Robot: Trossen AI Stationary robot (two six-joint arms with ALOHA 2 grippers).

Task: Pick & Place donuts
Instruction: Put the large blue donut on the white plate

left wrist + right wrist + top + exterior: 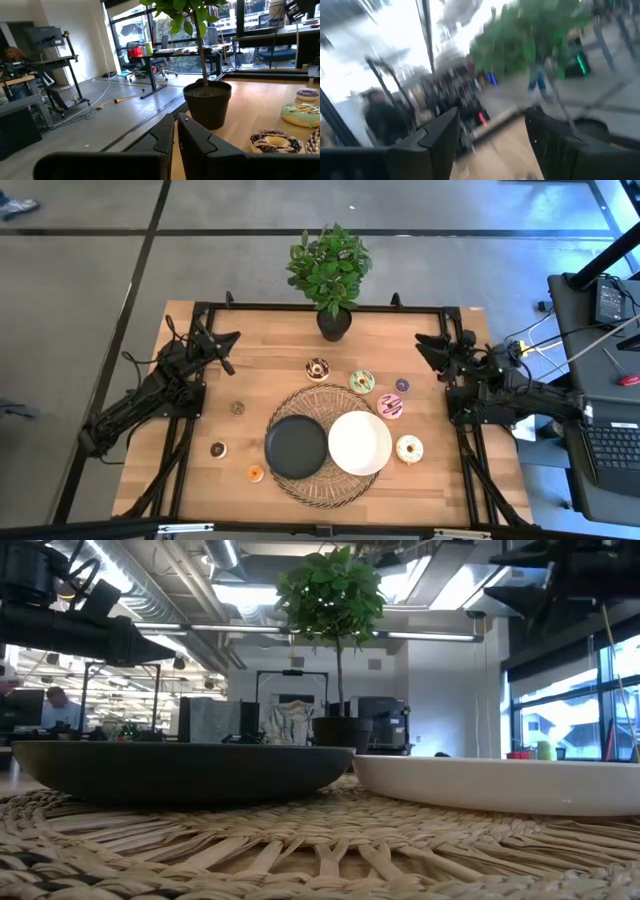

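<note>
Wooden and pale, the counter (190, 475) carries a round woven mat (322, 486) with a black plate (296, 447) and a white plate (359, 443) side by side on it, and a potted plant (331, 272) at the far edge. Both plates lie bare; no donut is placed yet.

Eight donuts sit scattered around the mat. On the left side: a brown mini (237, 408), a dark one (217, 449) and an orange one (255, 474). Near the plant: a chocolate-iced donut (317, 368) and a green donut (361, 382). On the right side: a purple mini (402, 385), a pink donut (391, 407) touching the mat's rim, and a cream donut (408, 449) just beside the white plate.

The left claw (226, 341) hovers raised at the far left, its fingers clenched together with no slit between. The right claw (428, 343) hangs at the far right, fingers spread wide, grasping nothing.

A sound first pick for the right arm looks like the purple mini or the pink donut, nearest it. Coming straight down and pinching across the ring should avoid nudging the neighbour. The left claw must spread before it descends.
</note>
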